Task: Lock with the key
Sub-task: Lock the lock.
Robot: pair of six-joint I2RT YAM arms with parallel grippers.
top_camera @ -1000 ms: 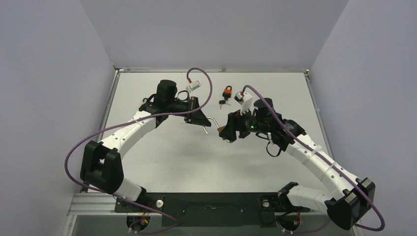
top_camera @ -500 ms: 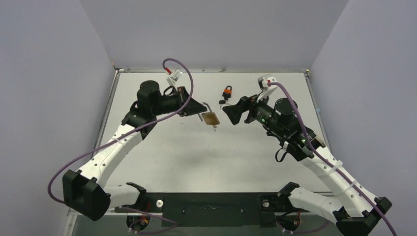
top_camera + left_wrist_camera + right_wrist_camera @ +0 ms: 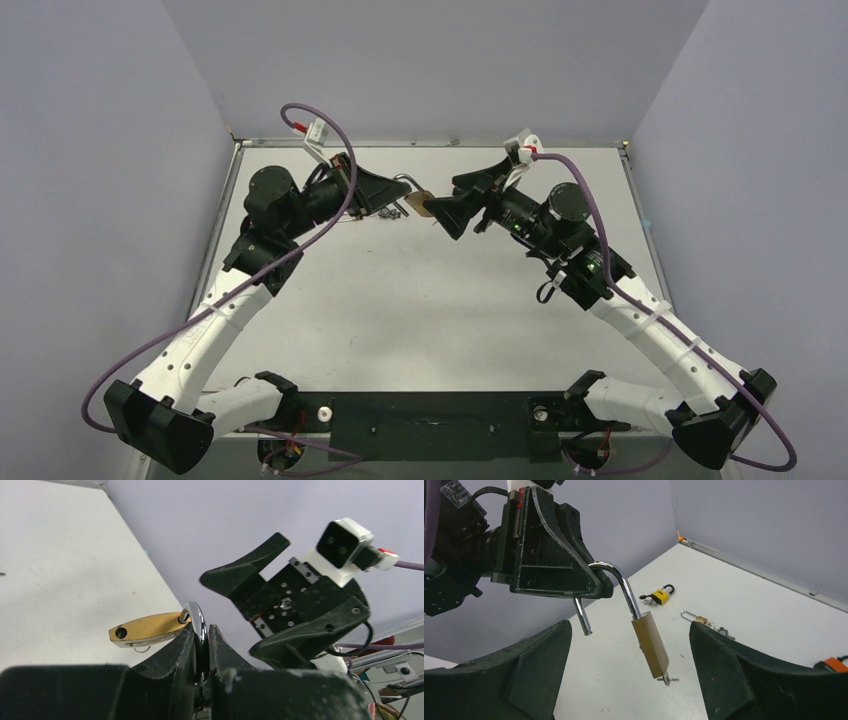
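A brass padlock (image 3: 651, 647) hangs in the air by its open steel shackle (image 3: 616, 577), whose free end is out of the body. My left gripper (image 3: 201, 630) is shut on that shackle. A small key (image 3: 665, 680) sticks out of the bottom of the padlock's body. The top view shows the padlock (image 3: 420, 200) above the back of the table, between the left gripper (image 3: 395, 190) and the right gripper (image 3: 455, 200). My right gripper (image 3: 630, 625) is open. Its fingers (image 3: 524, 665) stand wide to either side of the padlock without touching it.
On the white table (image 3: 420, 300) lie a small yellow padlock (image 3: 660, 596), a brass padlock with a long shackle and keys (image 3: 701, 620), and an orange padlock (image 3: 831, 664). Grey walls close in the back and both sides.
The right gripper has opened and come off the padlock's body. Both arms have risen and swung toward the back of the table, the left carrying the padlock by its shackle.
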